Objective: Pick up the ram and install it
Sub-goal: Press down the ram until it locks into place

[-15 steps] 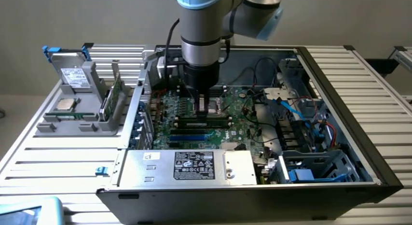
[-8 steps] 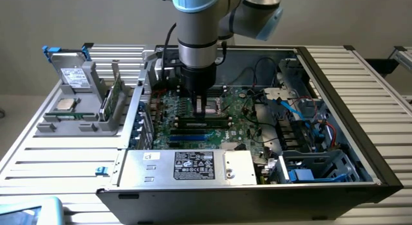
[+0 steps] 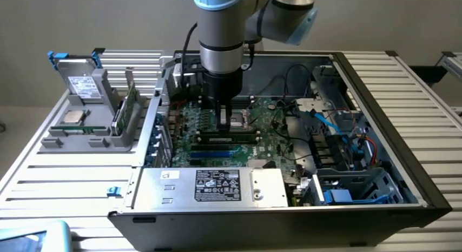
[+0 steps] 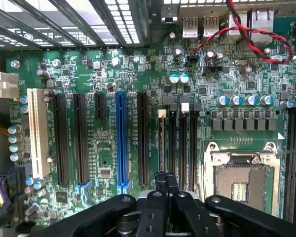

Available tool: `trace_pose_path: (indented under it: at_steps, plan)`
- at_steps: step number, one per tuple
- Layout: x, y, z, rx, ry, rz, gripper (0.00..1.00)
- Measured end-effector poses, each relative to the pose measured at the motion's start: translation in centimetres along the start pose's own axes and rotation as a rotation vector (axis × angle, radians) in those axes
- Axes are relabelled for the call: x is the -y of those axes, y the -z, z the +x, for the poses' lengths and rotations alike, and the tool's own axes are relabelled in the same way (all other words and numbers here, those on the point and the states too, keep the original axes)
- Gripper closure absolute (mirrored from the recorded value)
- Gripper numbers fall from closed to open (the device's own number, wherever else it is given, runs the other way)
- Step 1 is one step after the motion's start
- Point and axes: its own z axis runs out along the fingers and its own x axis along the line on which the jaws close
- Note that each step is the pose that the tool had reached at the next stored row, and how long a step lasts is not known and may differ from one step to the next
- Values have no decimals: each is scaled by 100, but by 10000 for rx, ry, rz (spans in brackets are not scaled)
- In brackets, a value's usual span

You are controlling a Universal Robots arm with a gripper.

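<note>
My gripper reaches down into the open computer case, over the large green motherboard. Its fingers are shut together with nothing between them. In the wrist view the shut gripper hovers at the near end of the row of black memory slots, beside the blue slot. A long narrow green stick with dark chips, the ram, appears to stand on edge in a slot just in front of the fingertips. In the wrist view it is seen edge-on as a thin line. Whether the fingers touch it I cannot tell.
The processor socket lies beside the slots. Cables and a drive cage occupy the exterior view's right of the case; the power supply sits at its front. Outside, on the exterior view's left, a grey holder carries an upright green board and a silver chip.
</note>
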Motion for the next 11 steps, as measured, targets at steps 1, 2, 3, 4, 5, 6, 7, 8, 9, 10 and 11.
trace_pose_path:
  at_steps: [1, 2, 3, 4, 5, 6, 7, 8, 9, 10, 11]
  plan:
    - [4, 43, 1, 4, 1, 2, 89]
    - [11, 77, 2, 2, 2, 1, 89]
    - [22, 105, 3, 0, 0, 0, 89]
    - [37, 124, 3, 2, 0, 1, 89]
    - [52, 135, 3, 3, 0, 2, 89]
    - [69, 143, 3, 3, -1, 2, 89]
    - [91, 149, 2, 5, 0, 3, 89]
    - [115, 157, 3, 2, 0, 1, 89]
    - [133, 162, 2, 4, 0, 2, 89]
    - [147, 166, 2, 2, 0, 1, 89]
    - [155, 167, 3, 2, 0, -3, 89]
